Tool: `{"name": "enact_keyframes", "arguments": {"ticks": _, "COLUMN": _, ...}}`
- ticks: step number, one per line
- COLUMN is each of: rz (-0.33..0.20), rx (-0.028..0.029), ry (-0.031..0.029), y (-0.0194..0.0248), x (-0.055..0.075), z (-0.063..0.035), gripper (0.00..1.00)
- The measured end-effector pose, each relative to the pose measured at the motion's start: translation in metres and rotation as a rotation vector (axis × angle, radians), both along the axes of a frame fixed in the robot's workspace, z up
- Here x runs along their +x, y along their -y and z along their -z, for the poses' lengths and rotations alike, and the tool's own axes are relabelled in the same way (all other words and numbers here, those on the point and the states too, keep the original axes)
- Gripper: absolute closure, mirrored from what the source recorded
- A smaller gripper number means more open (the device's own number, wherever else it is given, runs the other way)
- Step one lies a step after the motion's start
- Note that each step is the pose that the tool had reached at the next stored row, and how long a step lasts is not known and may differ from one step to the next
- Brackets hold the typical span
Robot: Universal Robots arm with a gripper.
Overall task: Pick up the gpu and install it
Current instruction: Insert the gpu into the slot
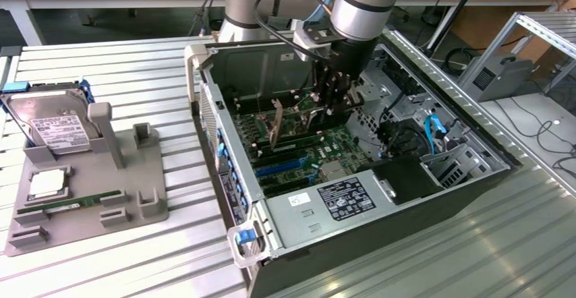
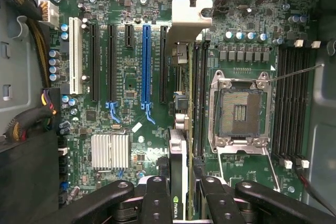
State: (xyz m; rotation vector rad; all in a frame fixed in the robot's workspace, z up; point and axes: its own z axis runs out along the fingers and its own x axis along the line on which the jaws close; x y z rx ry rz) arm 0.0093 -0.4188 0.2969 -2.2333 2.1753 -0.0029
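Observation:
The gpu [image 2: 179, 153] shows edge-on between my fingers in the wrist view, its silvery bracket [image 2: 190, 17] pointing at the case's rear slots. My gripper [image 2: 184, 184] is shut on the gpu, with one black finger [image 2: 157, 200] on each side of it. The card sits over the motherboard, between the black slot [image 2: 163, 64] beside the blue slot [image 2: 148, 61] and the memory slots. In the exterior view, the gripper [image 1: 331, 106] reaches down into the open computer case [image 1: 297, 220] and holds the brownish card [image 1: 286, 119] upright just above the board. I cannot tell whether it touches a slot.
The empty CPU socket [image 2: 240, 109] lies close beside the card. Cable bundles [image 2: 31, 124] run along one case wall. On the exterior view's left, a grey holder [image 1: 135, 197] carries a hard drive [image 1: 54, 126], a memory stick [image 1: 85, 200] and a chip [image 1: 45, 185].

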Motion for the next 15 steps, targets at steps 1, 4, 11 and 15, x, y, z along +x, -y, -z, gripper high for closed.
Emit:
{"name": "enact_keyframes", "arguments": {"ticks": 1, "rz": 0.000, "rx": 0.0001, "ry": 0.0000, "y": 0.0000, "x": 0.000, "z": 0.0002, "gripper": 0.73}}
{"name": "enact_keyframes", "arguments": {"ticks": 4, "rz": 0.000, "rx": 0.0001, "ry": 0.0000, "y": 0.0001, "x": 0.000, "z": 0.0008, "gripper": 0.73}}
{"name": "enact_keyframes", "arguments": {"ticks": 11, "rz": 0.000, "rx": 0.0000, "ry": 0.0002, "y": 0.0010, "x": -0.007, "z": 0.0019, "gripper": 0.73}}
{"name": "enact_keyframes", "arguments": {"ticks": 15, "rz": 0.000, "rx": 0.0001, "ry": 0.0003, "y": 0.0024, "x": -0.015, "z": 0.0029, "gripper": 0.73}}
